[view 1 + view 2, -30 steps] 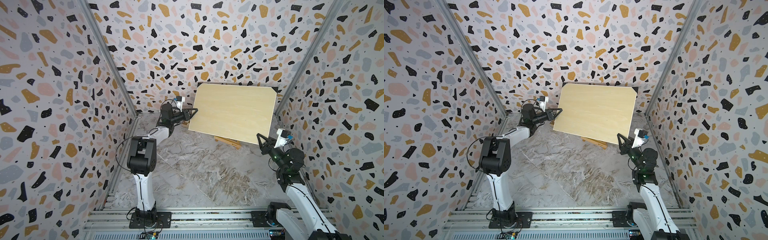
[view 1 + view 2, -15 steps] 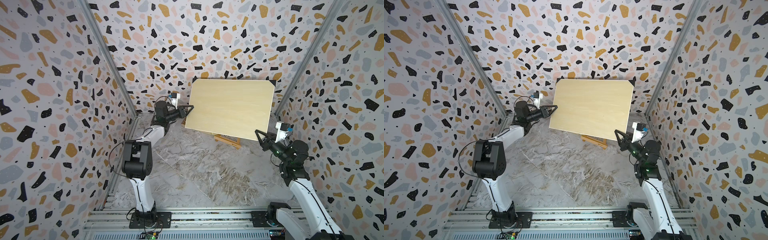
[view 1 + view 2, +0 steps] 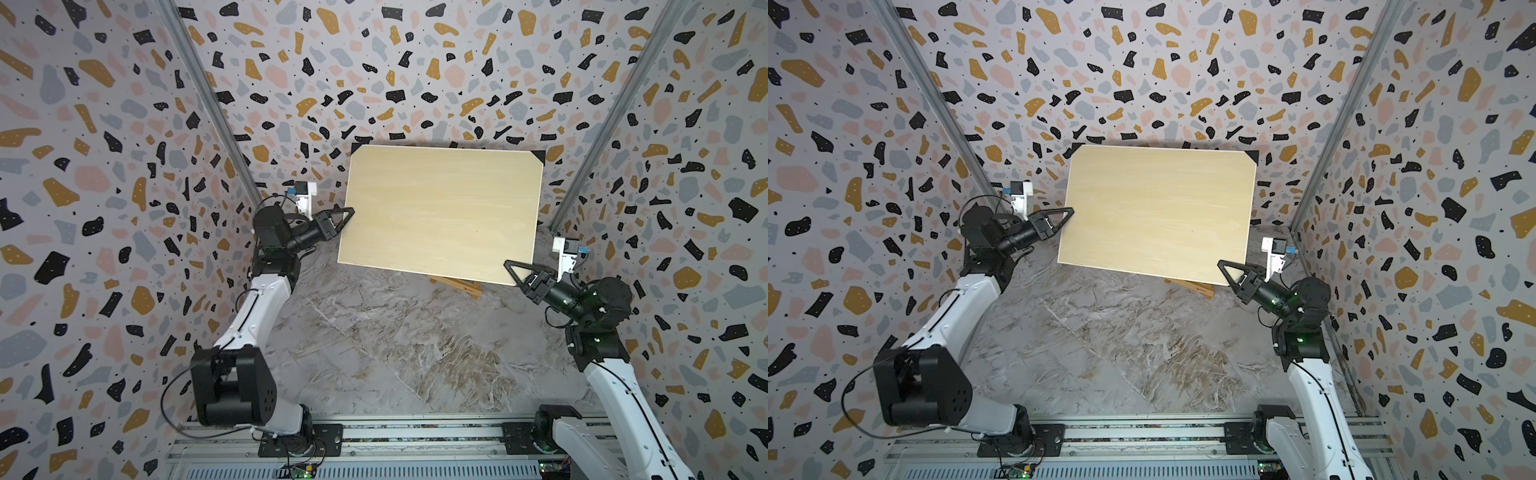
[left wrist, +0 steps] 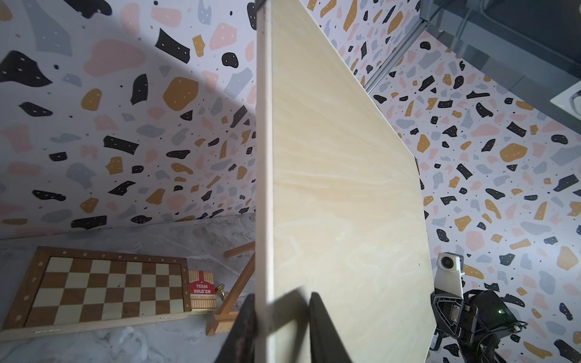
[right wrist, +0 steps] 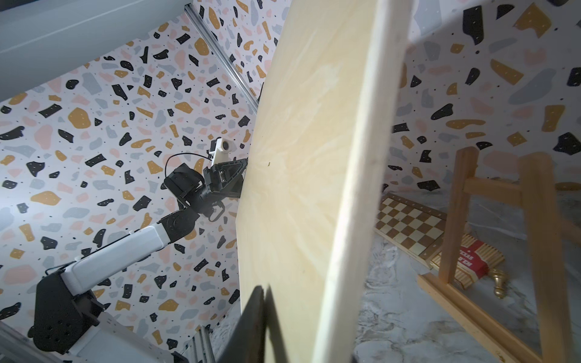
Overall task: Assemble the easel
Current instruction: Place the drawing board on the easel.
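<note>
The easel [image 5: 534, 239], a honey-brown frame of thin slats with a bottom ledge, stands on the marble floor behind the large pale board [image 3: 440, 212]. In both top views only a bit of its ledge [image 3: 457, 286] [image 3: 1198, 287] shows under the board's lower edge. A slat and the ledge end [image 4: 235, 292] show in the left wrist view. My left gripper [image 3: 347, 214] [image 4: 281, 301] is shut on the board's left edge. My right gripper [image 3: 513, 270] [image 5: 301, 345] is shut on the lower right corner. The board hangs tilted above the floor.
A checkered chessboard [image 4: 103, 289] lies flat on the floor by the back wall, hidden under the pale board in the top views. Next to it are a red card box [image 4: 202, 290] and a small gold piece [image 5: 500, 283]. Patterned walls close in on three sides.
The board has shifted left and up and turned more level. Both grippers kept hold of it, and the left arm swung up with it.
</note>
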Controlling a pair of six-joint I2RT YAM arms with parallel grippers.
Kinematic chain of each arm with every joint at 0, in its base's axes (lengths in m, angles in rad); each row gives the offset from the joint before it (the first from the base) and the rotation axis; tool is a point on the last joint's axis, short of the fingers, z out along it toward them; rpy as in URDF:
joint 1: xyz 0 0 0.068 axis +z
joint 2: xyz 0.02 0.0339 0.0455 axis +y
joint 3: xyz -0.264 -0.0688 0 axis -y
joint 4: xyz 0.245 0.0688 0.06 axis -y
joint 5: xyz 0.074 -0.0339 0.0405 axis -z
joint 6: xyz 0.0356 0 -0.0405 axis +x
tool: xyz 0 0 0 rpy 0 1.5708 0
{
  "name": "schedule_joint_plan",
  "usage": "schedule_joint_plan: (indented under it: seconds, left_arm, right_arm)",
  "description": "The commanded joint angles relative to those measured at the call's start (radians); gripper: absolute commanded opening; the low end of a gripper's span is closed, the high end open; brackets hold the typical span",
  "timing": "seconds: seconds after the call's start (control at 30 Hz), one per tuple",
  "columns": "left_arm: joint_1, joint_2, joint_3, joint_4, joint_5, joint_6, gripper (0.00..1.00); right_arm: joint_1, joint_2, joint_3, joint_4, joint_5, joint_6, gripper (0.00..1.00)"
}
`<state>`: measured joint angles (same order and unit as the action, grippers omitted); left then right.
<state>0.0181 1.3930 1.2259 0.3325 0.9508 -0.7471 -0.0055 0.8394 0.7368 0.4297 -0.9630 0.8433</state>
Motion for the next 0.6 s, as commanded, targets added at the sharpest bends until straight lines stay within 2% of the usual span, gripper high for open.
schedule_joint_plan:
  seconds: [0.0,0.17,0.3,0.47,0.57]
  left_arm:
    - [-0.135,-0.218,0.064,-0.161,0.389,0.104,0.13]
    - [-0.146,-0.361,0.09,-0.249,0.345,0.1,0.25]
    - [-0.157,-0.383,0.156,-0.214,0.358,-0.005,0.3]
    - [-0.202,-0.408,0.225,-0.235,0.368,-0.025,0.41]
    - [-0.233,-0.398,0.257,-0.243,0.378,-0.035,0.42]
  right_arm:
    - [0.058,0.019,0.098,0.14,-0.184,-0.019,0.0]
    - [0.095,0.035,0.123,0.226,-0.194,0.037,0.0]
    - [0.14,0.069,0.143,0.293,-0.19,0.07,0.0]
    - [0.151,0.104,0.19,0.308,-0.188,0.082,0.0]
    - [0.153,0.118,0.205,0.306,-0.175,0.083,0.0]
